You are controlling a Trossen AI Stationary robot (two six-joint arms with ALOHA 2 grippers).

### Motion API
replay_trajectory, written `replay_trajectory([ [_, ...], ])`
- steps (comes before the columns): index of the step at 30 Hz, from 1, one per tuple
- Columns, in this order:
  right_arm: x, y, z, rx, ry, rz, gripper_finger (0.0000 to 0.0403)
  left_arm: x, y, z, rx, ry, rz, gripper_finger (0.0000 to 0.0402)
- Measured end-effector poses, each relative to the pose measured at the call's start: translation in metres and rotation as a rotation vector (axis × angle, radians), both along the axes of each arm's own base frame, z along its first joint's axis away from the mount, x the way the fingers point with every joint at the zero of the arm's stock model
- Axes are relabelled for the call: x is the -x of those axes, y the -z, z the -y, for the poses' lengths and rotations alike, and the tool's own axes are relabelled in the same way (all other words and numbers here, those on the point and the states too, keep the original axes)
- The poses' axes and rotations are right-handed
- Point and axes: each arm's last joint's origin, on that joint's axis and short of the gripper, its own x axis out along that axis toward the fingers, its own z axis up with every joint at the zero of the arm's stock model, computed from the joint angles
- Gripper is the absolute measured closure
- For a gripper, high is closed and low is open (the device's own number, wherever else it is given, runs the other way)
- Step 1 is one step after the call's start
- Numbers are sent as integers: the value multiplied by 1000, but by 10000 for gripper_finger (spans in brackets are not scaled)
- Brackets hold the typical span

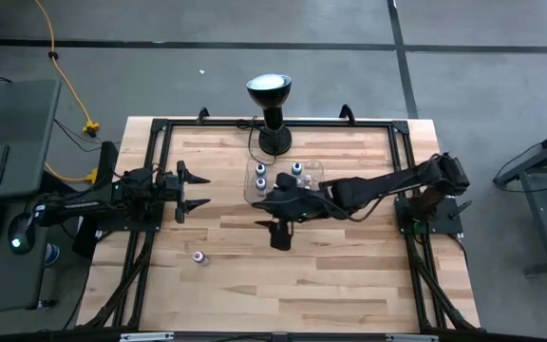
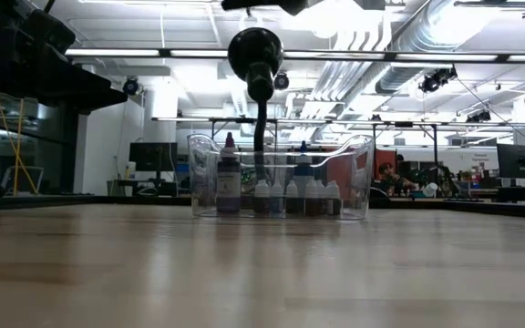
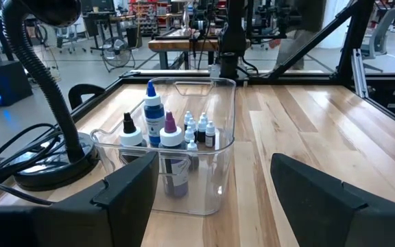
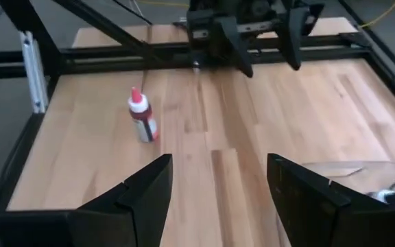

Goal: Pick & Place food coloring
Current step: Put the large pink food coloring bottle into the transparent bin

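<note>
Both pincers [image 1: 186, 191] [image 1: 279, 235] apart, lone bottle [image 1: 198, 256] on table [image 1: 349, 285], lamp [image 1: 270, 95] behind tray [image 1: 251, 185].

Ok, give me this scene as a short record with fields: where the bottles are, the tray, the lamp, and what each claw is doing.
tray: clear plastic tray near the table's far middle, in front of the black lamp
bottles in tray: several small dropper bottles plus a few taller ones
stray bottle: one red-tipped bottle standing alone on the wood
left claw: open, empty, at the table's left side
right claw: open, empty, over the middle beside the tray, facing the stray bottle
</note>
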Motion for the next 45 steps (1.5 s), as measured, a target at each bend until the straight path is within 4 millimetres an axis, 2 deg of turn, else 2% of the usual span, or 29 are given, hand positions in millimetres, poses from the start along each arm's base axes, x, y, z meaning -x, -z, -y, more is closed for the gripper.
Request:
replay_trajectory([
  [6,-32,-23,-15,58,-61,63,178,0,0,0,0,0,0,124],
  [9,-50,-27,-21,88,-86,87,178,0,0,0,0,0,0,124],
  [15,-88,-19,-31,85,-90,166,178,0,0,0,0,0,0,124],
  [21,-121,1,-44,43,-117,323,178,0,0,0,0,0,0,124],
  [32,-145,31,-54,55,-121,476,178,0,0,0,0,0,0,124],
  [36,-154,39,-58,55,-129,472,180,0,0,0,0,0,0,124],
  [40,-168,36,-62,42,-149,506,180,0,0,0,0,0,0,124],
  [45,-172,53,-63,29,-135,486,180,0,0,0,0,0,0,124],
])
